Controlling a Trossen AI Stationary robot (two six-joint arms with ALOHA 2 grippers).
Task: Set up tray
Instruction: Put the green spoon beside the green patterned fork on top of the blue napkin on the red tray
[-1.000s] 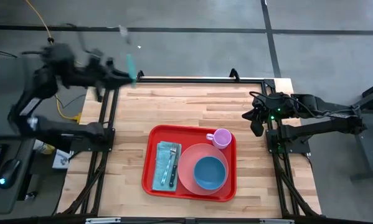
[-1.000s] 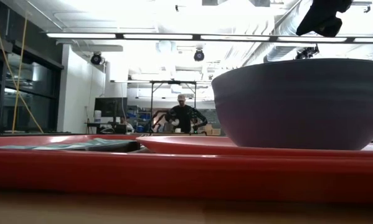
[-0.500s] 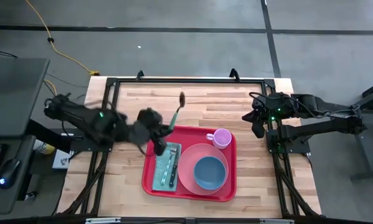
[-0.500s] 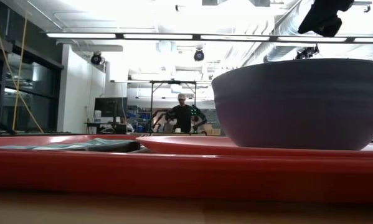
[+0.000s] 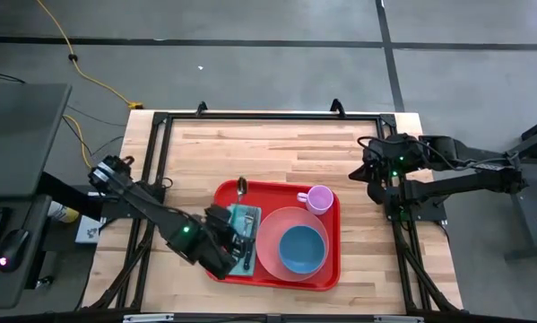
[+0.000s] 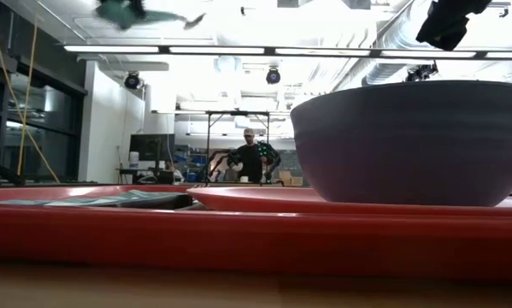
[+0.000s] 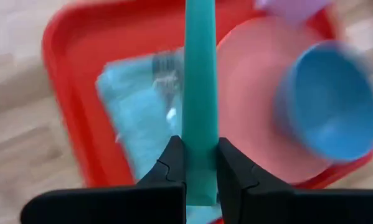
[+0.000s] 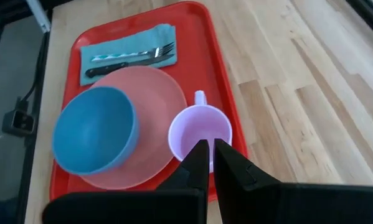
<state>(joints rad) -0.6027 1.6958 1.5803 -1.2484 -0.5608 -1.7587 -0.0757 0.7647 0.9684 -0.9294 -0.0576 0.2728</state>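
Left gripper [image 5: 235,235] is clamped on a teal-handled spoon [image 7: 199,93], directly over the napkin [image 5: 243,218] at the left end of the tray [image 5: 221,262], which sits mid-table. The spoon's long axis runs lengthwise along the napkin, roughly parallel to the fork [image 8: 150,53] lying there. Left arm is the near one; right gripper [image 5: 374,170], fingers together, waits at the table's right edge.

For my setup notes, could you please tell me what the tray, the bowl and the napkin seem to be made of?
The tray looks like smooth red plastic: one even colour, a slight sheen, rounded moulded corners. The bowl is probably matte blue plastic, uniform with a soft rim, though glazed ceramic cannot be ruled out. The napkin looks like teal cloth or paper, flat with soft, uneven edges.
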